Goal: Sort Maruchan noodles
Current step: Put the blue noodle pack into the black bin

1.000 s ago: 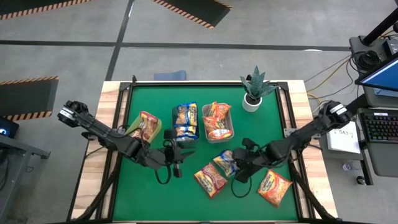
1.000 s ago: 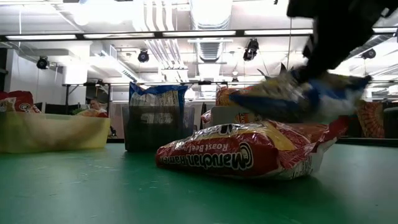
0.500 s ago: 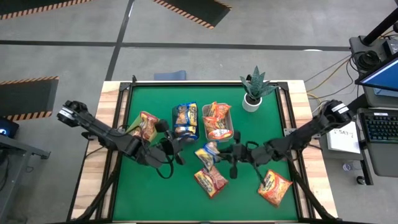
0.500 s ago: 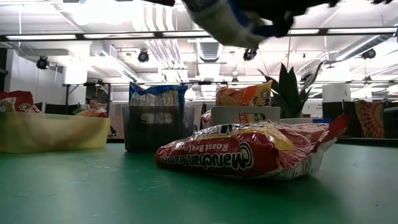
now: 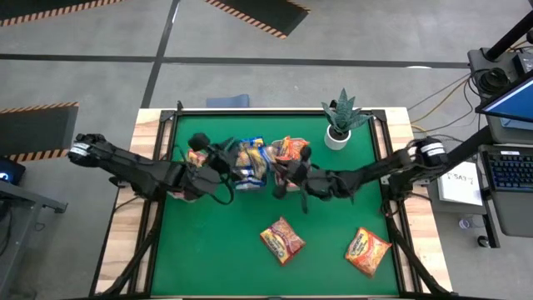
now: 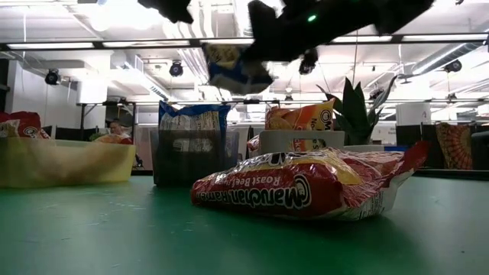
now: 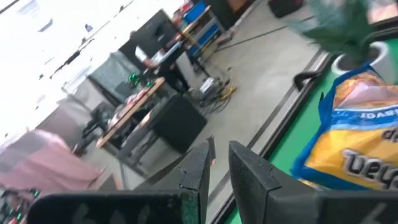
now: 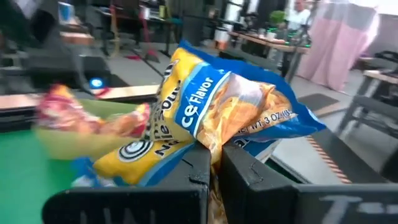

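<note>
The green table (image 5: 208, 258) stands on grey floor, desks and ceiling lights beyond. Three bins (image 6: 187, 156) hold noodles; two red packets (image 5: 281, 240) lie loose. The right gripper (image 8: 214, 158) clamps a blue packet (image 8: 217, 106) above the middle bin. The left gripper (image 7: 217, 168), empty, is nearly closed; only its wrist view shows this.

One camera hangs above and looks straight down on my whole bench (image 5: 208, 258), another sits at bench-top level looking across it into the room, close to the red packet (image 6: 302, 192) both share, and each of my wrist cameras looks forward past its own fingers.
</note>
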Available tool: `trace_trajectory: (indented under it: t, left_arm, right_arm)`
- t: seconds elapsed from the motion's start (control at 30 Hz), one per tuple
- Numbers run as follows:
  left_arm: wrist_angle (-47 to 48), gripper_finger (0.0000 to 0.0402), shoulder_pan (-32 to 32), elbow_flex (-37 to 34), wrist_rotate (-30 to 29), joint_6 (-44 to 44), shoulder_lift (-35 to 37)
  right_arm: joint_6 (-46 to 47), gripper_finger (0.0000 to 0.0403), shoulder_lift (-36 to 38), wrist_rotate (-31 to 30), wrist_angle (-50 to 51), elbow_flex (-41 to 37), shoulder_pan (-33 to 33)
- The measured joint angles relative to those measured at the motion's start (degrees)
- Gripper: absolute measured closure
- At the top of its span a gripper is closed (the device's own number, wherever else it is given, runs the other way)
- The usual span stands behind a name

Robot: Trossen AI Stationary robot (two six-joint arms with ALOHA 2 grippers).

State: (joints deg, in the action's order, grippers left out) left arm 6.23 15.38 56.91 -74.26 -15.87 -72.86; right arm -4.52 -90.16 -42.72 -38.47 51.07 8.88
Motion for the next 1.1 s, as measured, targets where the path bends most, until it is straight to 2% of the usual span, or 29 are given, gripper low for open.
trace_trajectory:
  t: [0.23, 0.4, 0.53, 0.73, 0.87, 1.0, 1.1]
  left_arm:
    - [10.4, 0.0359, -3.9, -1.4, -0.5, 10.1, 2.6]
    - [12.1, 0.0359, -4.5, -4.2, -6.4, 10.7, 3.8]
    - [11.9, 0.0359, -4.5, -4.6, -7.1, 11.9, 4.8]
    - [13.3, 0.0359, -4.5, -4.6, -5.8, 12.4, 4.5]
    - [13.4, 0.0359, -4.5, -4.6, -5.7, 12.3, 4.3]
    - [13.4, 0.0359, -4.5, -4.6, -5.7, 12.3, 4.3]
    - [13.7, 0.0359, -4.5, -4.6, -5.7, 12.3, 4.3]
  right_arm:
    - [0.2, 0.0394, -10.6, 0.1, 0.2, 8.9, -4.1]
    - [0.4, 0.0394, -17.5, -1.3, 1.2, 14.6, -4.2]
    - [3.6, 0.0394, -21.2, -2.3, 7.0, 18.6, -4.2]
    - [13.2, 0.0390, -23.5, -2.1, 22.2, 23.6, -4.2]
    - [18.0, 0.0361, -23.3, 2.3, 29.1, 25.5, -4.3]
    - [18.2, 0.0314, -22.8, 7.8, 30.1, 26.7, -4.4]
    - [18.2, 0.0280, -21.9, 9.0, 35.9, 28.8, -4.3]
